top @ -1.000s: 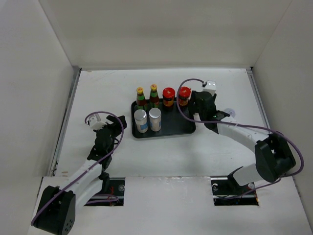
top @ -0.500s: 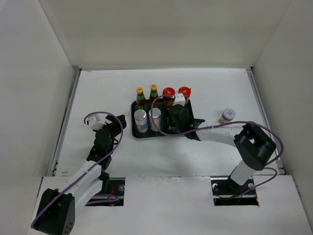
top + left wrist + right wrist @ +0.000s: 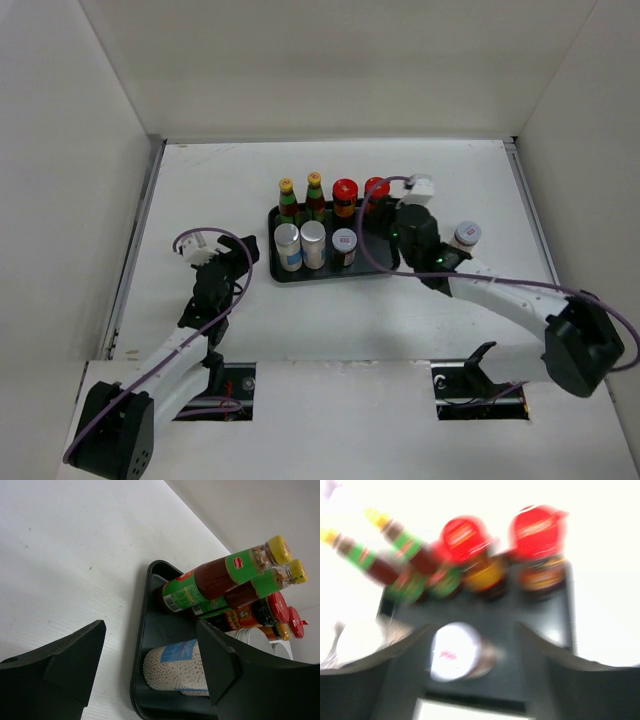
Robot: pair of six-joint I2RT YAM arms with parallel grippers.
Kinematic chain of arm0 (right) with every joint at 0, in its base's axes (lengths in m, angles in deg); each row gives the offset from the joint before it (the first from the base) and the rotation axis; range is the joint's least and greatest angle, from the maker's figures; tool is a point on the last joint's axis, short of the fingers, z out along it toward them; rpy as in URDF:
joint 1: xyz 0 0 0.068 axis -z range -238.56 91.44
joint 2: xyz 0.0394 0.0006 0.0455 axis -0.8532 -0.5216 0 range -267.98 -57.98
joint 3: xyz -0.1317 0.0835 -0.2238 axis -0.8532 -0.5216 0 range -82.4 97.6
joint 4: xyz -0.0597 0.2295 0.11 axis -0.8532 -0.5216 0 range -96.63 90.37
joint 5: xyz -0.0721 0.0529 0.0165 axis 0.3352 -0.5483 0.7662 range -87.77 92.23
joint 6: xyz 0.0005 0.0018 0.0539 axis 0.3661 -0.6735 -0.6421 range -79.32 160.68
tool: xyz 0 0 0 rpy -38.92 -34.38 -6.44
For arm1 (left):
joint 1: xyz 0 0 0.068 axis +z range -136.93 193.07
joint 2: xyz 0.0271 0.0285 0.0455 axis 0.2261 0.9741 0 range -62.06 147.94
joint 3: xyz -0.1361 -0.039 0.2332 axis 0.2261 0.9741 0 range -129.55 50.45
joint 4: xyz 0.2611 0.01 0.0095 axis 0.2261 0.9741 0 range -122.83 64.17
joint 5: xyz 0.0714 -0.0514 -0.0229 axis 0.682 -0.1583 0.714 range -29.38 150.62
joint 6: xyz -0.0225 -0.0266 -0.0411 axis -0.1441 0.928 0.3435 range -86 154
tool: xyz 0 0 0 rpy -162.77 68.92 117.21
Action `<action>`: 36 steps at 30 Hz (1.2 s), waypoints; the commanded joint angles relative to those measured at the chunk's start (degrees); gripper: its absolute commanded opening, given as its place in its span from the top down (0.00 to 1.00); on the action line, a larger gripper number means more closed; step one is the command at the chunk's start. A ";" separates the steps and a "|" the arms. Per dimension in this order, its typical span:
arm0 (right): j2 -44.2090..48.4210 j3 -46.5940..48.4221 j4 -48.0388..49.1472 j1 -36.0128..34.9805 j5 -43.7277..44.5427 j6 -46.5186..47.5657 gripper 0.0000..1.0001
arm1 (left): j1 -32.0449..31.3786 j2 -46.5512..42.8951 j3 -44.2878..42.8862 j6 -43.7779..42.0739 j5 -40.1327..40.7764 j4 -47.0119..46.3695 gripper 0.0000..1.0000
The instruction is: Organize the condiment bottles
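Observation:
On the black tray (image 3: pixel 383 262), the back row holds two slim yellow-capped sauce bottles (image 3: pixel 287 198) (image 3: pixel 315 194) and two red-lidded jars (image 3: pixel 345 195) (image 3: pixel 376 187). Two white shaker jars (image 3: pixel 288 247) (image 3: pixel 314 243) (image 3: pixel 344 247) and a dark one with a white lid stand in front. Another shaker jar (image 3: pixel 466 235) is on the table to the right. My right gripper (image 3: pixel 405 235) hangs open over the tray's right end. In its blurred wrist view the nearest shaker jar (image 3: pixel 455 650) stands free below the open right gripper (image 3: pixel 474 629). My left gripper (image 3: pixel 240 252) is open left of the tray, facing a shaker jar (image 3: pixel 175 667).
White walls close in the table on the left, back and right. The tray's left rim (image 3: pixel 142 645) lies just ahead of my left fingers (image 3: pixel 75 655). Purple cables loop off both arms above the table.
My right gripper swung left over the tray and has come back to its right end. A third shaker jar now stands in the front row. The left arm has stayed still.

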 commanded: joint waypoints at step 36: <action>5.83 -9.74 3.62 20.95 11.84 -0.97 0.50 | -1.31 4.61 0.41 0.99 0.51 -7.03 0.22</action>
